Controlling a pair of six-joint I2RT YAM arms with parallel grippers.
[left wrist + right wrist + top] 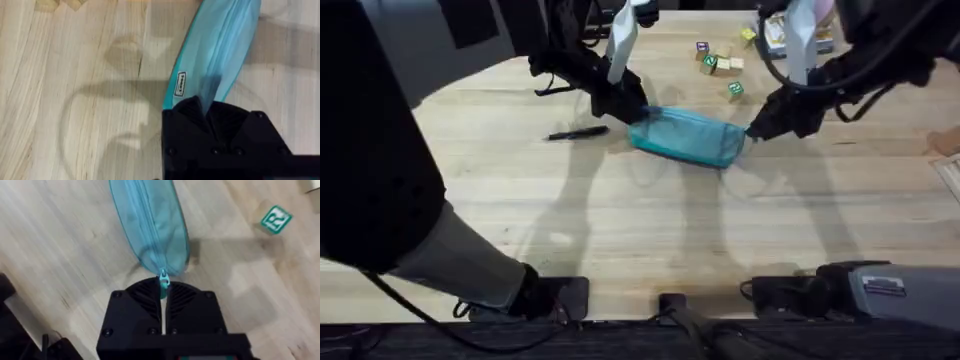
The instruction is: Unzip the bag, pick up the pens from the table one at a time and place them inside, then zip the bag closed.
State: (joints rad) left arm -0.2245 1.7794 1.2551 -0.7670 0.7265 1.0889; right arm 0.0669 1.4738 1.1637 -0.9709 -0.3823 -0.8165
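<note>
From my remote station, both arms reach out over the table (620, 220) and meet at the bag (688, 137), which they hold up off the wood at mid-table, slightly right of centre and toward the far side. My left gripper (632, 108) comes down on the bag's left end, fingers pressed together on the fabric; its wrist view shows the teal cloth and a small label (181, 84) running out from between them. My right gripper (757, 128) slants in at the right end, fingers pinched on the zipper pull (163, 282), with the zipper line looking closed along the bag's top. One pen (577, 132) lies on the wood just left of the bag, near the left gripper. Lettered blocks (720, 63) are scattered on the far side behind the bag, well apart from it.
</note>
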